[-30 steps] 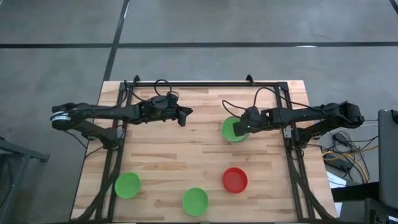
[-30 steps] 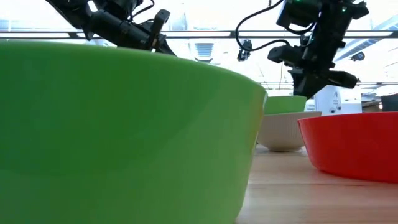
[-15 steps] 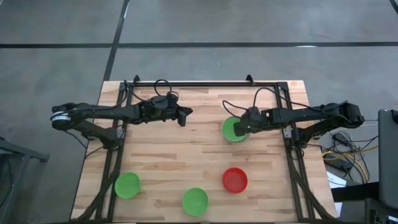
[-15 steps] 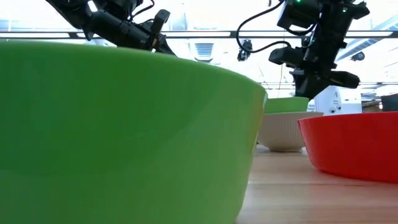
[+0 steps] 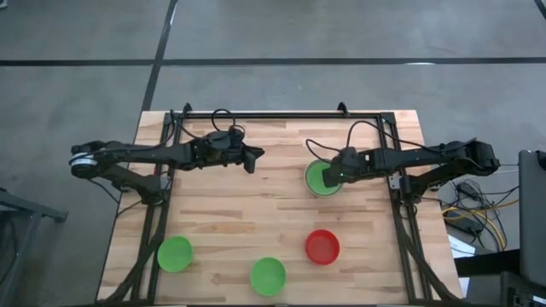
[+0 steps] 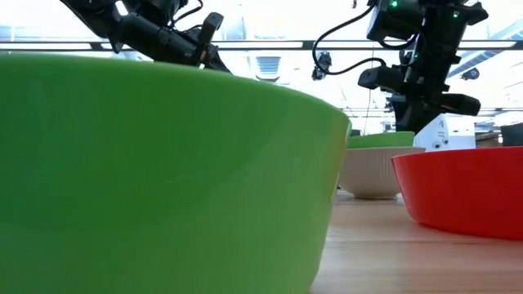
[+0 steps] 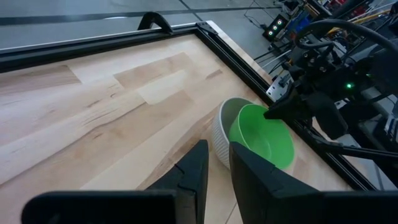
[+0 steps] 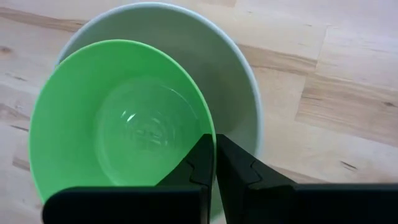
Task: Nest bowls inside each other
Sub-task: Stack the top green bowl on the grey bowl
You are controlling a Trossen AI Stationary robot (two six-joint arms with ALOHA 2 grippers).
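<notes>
High view: a green bowl (image 5: 321,176) sits tilted inside the grey-white bowl (image 5: 312,167) at the right back part of the counter (image 5: 256,205). The right gripper (image 5: 334,175) is at this pair, and the right wrist view shows its fingers (image 8: 202,163) pressed together on the green bowl's rim, one inside and one outside, pinching it. In that view the green bowl (image 8: 121,127) lies off-centre in the grey-white bowl (image 8: 239,93), so a crescent of pale wall shows on one side. In the low view the green rim (image 6: 380,140) stands just above the ribbed grey-white bowl (image 6: 372,171), under the right gripper (image 6: 421,100).

The other three bowls stand apart along the front of the counter: a red bowl (image 5: 322,246) in front of the nested pair, a second green bowl (image 5: 267,275) near the front edge at the middle, and a third green bowl (image 5: 175,253) toward the left front. None of them touches another.

The left gripper (image 5: 252,159) hovers over the back of the counter, left of the nested pair and well apart from it. Its fingers (image 7: 196,171) stand slightly apart with a narrow gap and hold nothing.

Grey floor (image 5: 273,34) surrounds the counter.
</notes>
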